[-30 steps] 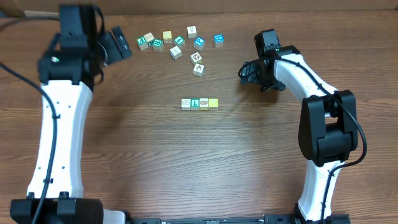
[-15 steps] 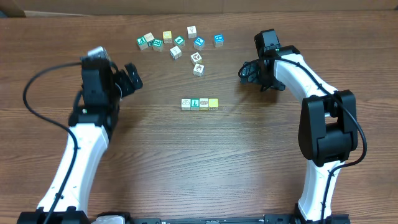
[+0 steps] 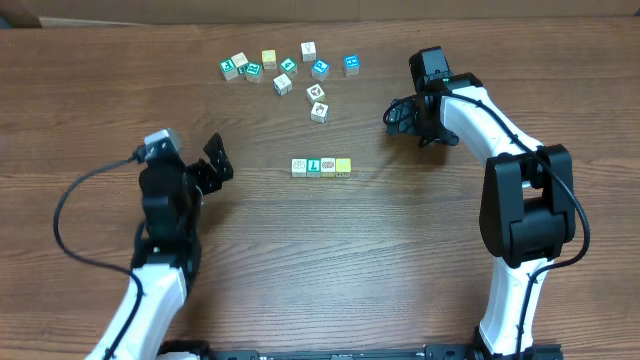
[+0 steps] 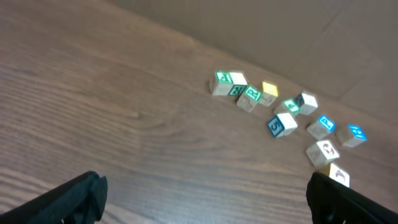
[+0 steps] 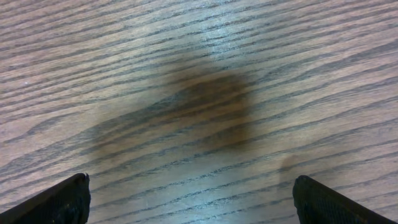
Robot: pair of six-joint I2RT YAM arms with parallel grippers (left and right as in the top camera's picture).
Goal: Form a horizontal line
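Brown wood table (image 3: 330, 260) fills my screen from above. Near its middle sits the horizontal line (image 3: 321, 167): four tiny cubes in a straight row, side touching side, white, teal, tan, then yellow. At 12 o'clock from the row lie the loose cubes (image 3: 285, 72), well apart from it, in a messy bunch.

The left gripper (image 3: 220, 160) hangs at 9 o'clock from the row. Its fingers (image 4: 68, 199) stand wide with nothing between them. The right gripper (image 3: 397, 118) is at 2 o'clock from the row, also spread wide and holding nothing. Its own camera shows only bare wood.

I think the row looks done. These cubes look small and light, so one little bump could knock the row crooked. If I swing the left arm toward 3 o'clock too low, a finger could push the white end. If I sweep the right arm low toward 8 o'clock, it could hit the yellow end.
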